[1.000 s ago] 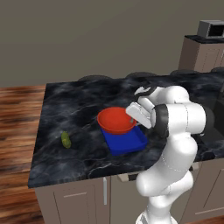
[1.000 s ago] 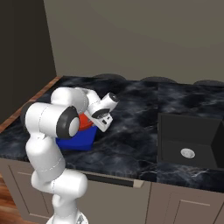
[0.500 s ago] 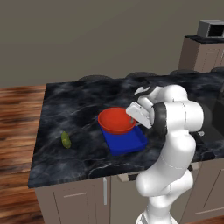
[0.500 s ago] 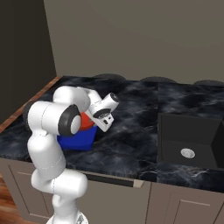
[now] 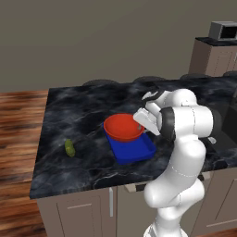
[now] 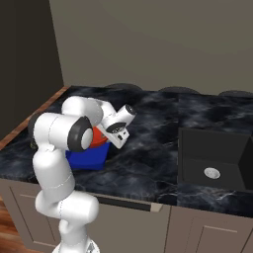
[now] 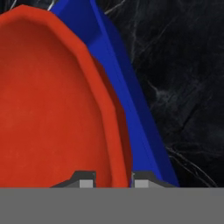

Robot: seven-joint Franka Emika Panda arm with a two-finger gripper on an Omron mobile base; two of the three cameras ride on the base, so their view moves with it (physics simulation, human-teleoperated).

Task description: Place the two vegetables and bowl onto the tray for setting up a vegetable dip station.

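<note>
**Desk:** What did the hand camera catch closest in?

**Photographer:** The gripper (image 7: 111,181) was clamped narrow on the rim of the red-orange bowl (image 7: 52,109), one dark fingertip (image 7: 86,180) inside the wall, the other outside. The bowl's hollow spread toward 10 o'clock, and the blue tray (image 7: 131,100) edged out from under it toward 1 o'clock, against black marble.

**Desk:** And from the base cameras?

**Photographer:** In the left view the white arm (image 5: 185,139) rose at 5 o'clock, and its gripper (image 5: 140,126) met the bowl (image 5: 121,127) on its 3 o'clock rim. The bowl sat over the far end of the tray (image 5: 134,152), whose near end lay bare. The tray rested on the dark marble counter (image 5: 83,111).

**Desk:** The vegetables?

**Photographer:** A yellow-green pickle-like vegetable (image 5: 69,148) lay on the counter at 9 o'clock from the tray, well apart from it.

**Desk:** Farther back?

**Photographer:** In the right view, a dark sink (image 6: 215,160) was sunk into the counter at 3 o'clock.
</note>
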